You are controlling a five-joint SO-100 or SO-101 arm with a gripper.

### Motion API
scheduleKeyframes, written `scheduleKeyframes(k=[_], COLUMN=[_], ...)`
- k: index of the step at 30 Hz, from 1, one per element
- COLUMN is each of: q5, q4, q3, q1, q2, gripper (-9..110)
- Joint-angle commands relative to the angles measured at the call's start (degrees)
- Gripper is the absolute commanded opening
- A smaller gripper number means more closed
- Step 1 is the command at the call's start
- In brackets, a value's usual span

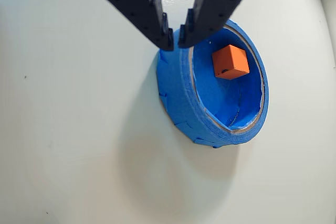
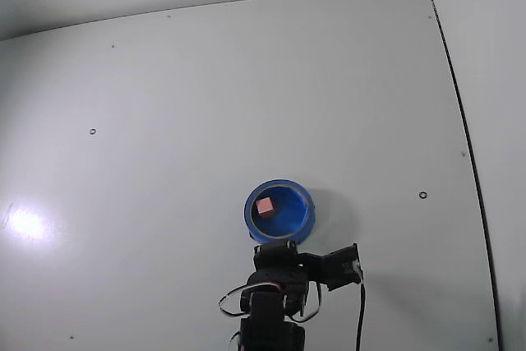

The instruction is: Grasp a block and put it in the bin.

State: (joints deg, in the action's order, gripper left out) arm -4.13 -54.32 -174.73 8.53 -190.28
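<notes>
**Cube lies inside the blue ring, gripper empty above the rim**

While the small orange-red cube (image 1: 230, 62) sits on the floor of the round, shallow blue bin (image 1: 181, 100), the black two-finger gripper (image 1: 176, 40) hangs over the bin's near rim with nothing between its fingers. In the wrist view the two dark fingers (image 1: 142, 3) come in from the top edge and slope toward each other; their tips are close together but not touching — a narrow gap of pale table shows between them. The tips sit just over the upper-left part of the thick rim, apart from the cube.

The cube rests in the upper part of the bin's interior in the wrist view, near the inner wall, slightly turned so that its top and two side faces show. One side face carries a small dark mark. The bin's wall looks built up of layered blue tape-like bands, with a thin pale line running around the inner edge.

In the fixed view the bin (image 2: 306, 203) stands on the plain white table (image 2: 246, 80), below the centre, and the cube (image 2: 265, 205) appears pinkish, lying toward the left side of the bin's floor. The black arm (image 2: 275, 302) rises from the bottom edge just below the bin — its wires loop at either side, and its upper end overlaps the bin's nearest rim. A bright glare spot lies on the table at far left.
</notes>
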Motion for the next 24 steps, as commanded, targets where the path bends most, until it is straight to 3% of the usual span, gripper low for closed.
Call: scheduleKeyframes(k=[1,24], q5=[0.18,0.09], q4=[-0.18,0.35], q3=[0.7,0.53], q1=[0.18,0.18], q2=[-0.18,-0.18], gripper=[0,0])
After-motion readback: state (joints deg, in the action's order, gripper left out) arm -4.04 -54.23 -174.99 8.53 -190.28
